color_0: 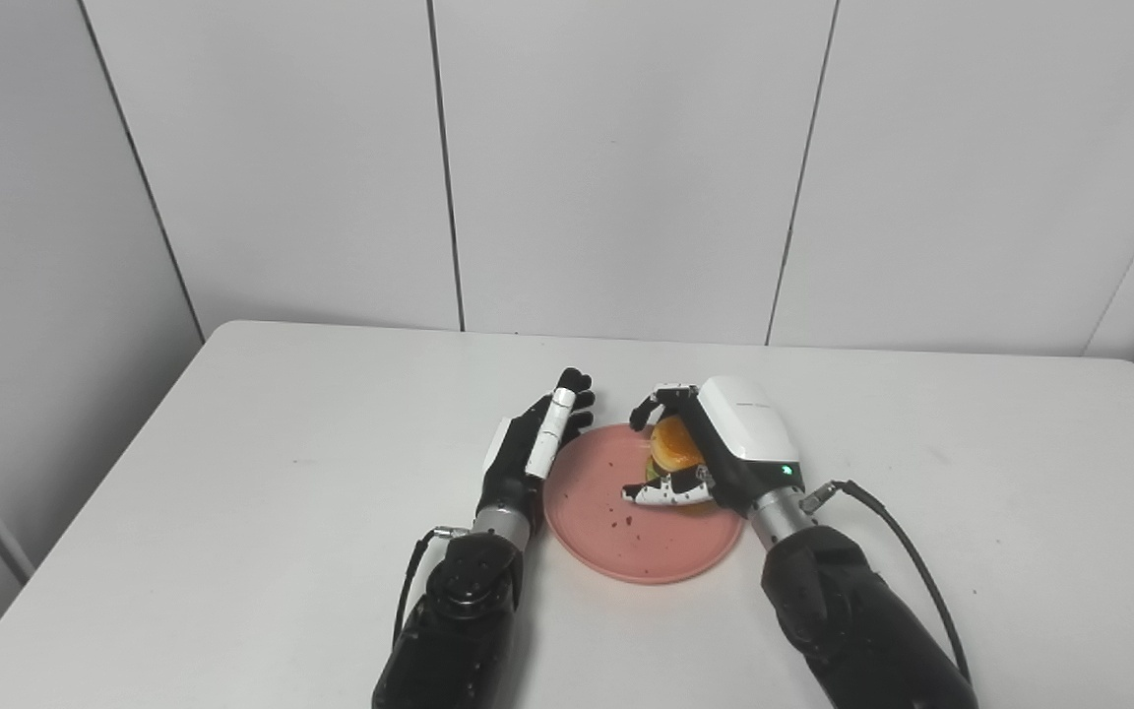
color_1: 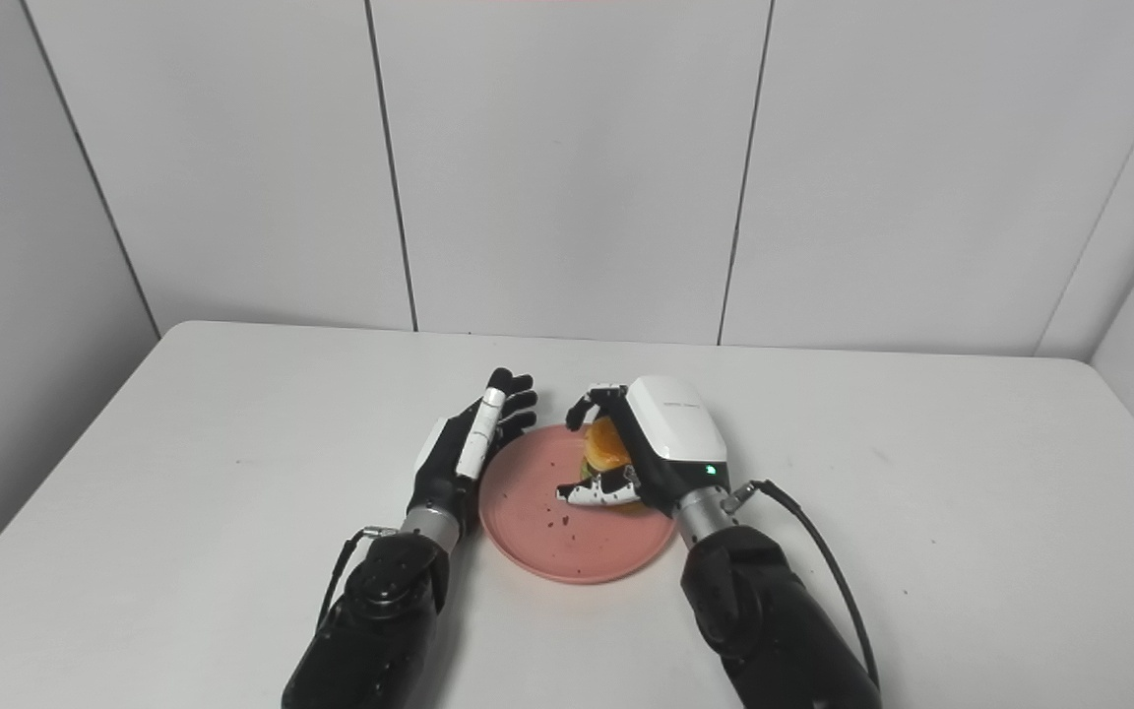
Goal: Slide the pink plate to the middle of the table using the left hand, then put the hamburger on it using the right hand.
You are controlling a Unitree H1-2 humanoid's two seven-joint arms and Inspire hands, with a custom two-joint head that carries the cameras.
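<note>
With the plate (color_0: 616, 522) mid-tabletop beside the open, empty left hand (color_0: 537, 438), the right hand (color_0: 715, 443) only has to release the hamburger (color_0: 673, 445) its fingers clasp.

I see a pink plate (color_0: 626, 537) with dark specks, an orange-bunned hamburger (color_0: 673, 443), all on a white surface (color_0: 232, 473).

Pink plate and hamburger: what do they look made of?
Pink plate: probably plastic, with a matte, even colour, a thin rim and dark specks on it. Hamburger: likely a toy, with a smooth, uniformly orange bun; the right hand hides most of it.
</note>
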